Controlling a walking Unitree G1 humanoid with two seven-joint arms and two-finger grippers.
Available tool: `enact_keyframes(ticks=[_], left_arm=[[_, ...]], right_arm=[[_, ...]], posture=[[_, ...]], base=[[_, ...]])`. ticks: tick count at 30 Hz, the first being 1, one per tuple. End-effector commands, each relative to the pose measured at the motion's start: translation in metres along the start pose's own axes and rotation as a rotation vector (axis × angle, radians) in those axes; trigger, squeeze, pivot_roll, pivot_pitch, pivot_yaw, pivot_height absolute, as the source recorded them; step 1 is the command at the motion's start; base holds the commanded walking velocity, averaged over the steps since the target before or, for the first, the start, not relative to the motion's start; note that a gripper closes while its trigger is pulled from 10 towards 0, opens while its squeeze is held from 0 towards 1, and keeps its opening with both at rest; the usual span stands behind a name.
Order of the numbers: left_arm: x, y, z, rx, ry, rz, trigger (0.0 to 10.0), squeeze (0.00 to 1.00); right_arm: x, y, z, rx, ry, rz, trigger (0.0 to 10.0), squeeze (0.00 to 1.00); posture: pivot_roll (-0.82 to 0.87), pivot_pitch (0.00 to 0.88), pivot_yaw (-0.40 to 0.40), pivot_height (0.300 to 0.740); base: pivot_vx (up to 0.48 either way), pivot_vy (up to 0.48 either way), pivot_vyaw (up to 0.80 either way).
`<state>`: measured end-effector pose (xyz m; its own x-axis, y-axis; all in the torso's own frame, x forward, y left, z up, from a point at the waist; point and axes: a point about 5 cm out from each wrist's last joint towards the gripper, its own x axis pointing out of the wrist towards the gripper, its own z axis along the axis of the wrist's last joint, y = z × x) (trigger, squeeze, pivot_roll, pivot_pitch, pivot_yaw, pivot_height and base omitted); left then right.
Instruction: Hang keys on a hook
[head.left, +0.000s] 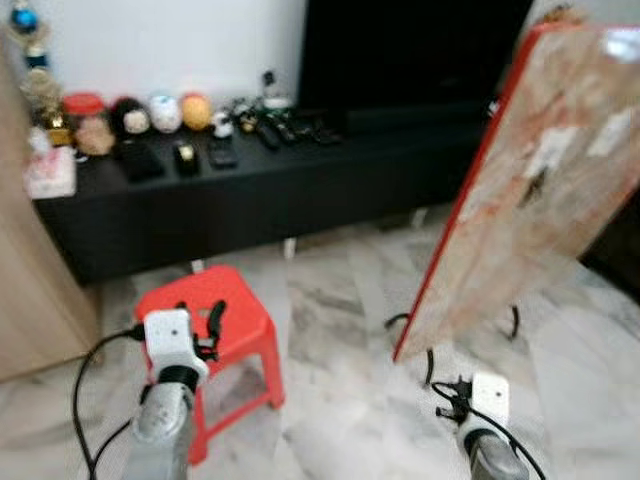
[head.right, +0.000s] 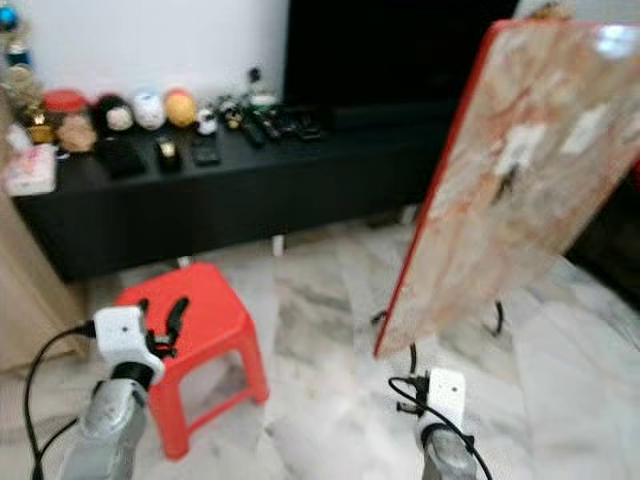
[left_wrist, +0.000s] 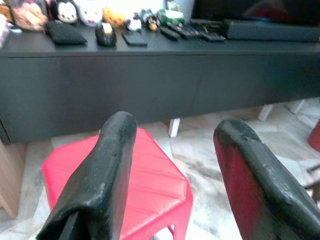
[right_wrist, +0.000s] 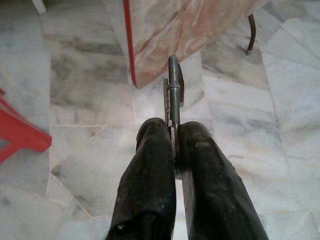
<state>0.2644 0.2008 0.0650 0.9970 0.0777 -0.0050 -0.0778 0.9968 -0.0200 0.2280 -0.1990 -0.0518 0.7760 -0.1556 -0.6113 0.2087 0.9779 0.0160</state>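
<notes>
The right pincer (right_wrist: 172, 145) is clamped on the keys (right_wrist: 172, 95) — a thin grey metal piece stands edge-on out of its two black, glossy fingers (right_wrist: 150, 175), above pale veined marble floor (right_wrist: 85, 90). Just ahead of the keys is the lower corner of the board (right_wrist: 170, 30), a flat slab with a mottled pink and cream face and a red edge. From the head views the board (head.left: 530, 180) leans tilted on dark bent legs, and a small dark hook (head.left: 533, 187) sits near the middle of its face; the wrist view shows the keys, the head views the hook. The left pincer (left_wrist: 175, 165) is spread apart, its rounded fingers scuffed and dull — one tinted red on its inner side. Past it stands a red plastic stool (left_wrist: 135, 185) with a ribbed top, and behind that a long black bench (left_wrist: 125, 85). On the bench lie round plush toys (head.left: 165, 112), dark remotes (head.left: 275, 130) and a flat black pouch (left_wrist: 65, 34). The head views are blurred.
</notes>
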Motion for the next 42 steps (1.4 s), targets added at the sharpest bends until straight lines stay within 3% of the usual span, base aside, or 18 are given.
enact_keyframes(ticks=[1,10,42], left_arm=[[0.001,-0.006,0.0,-0.01,-0.002,-0.016,10.0,0.0],[0.0,-0.008,-0.001,0.005,-0.001,-0.02,10.0,0.0],[0.001,-0.007,0.0,0.007,-0.009,-0.007,10.0,0.0]], right_arm=[[0.004,0.002,0.021,-0.016,-0.089,0.021,10.0,0.0],[0.005,0.007,0.027,-0.012,-0.126,0.036,10.0,0.0],[0.006,0.018,0.047,-0.066,-0.227,0.056,10.0,0.0]], posture=[[0.02,0.0,-0.088,0.74],[0.02,0.0,-0.09,0.74],[0.02,0.0,-0.089,0.74]], base=[[0.0,0.0,0.0],[0.0,0.0,0.0],[0.0,-0.372,0.0]])
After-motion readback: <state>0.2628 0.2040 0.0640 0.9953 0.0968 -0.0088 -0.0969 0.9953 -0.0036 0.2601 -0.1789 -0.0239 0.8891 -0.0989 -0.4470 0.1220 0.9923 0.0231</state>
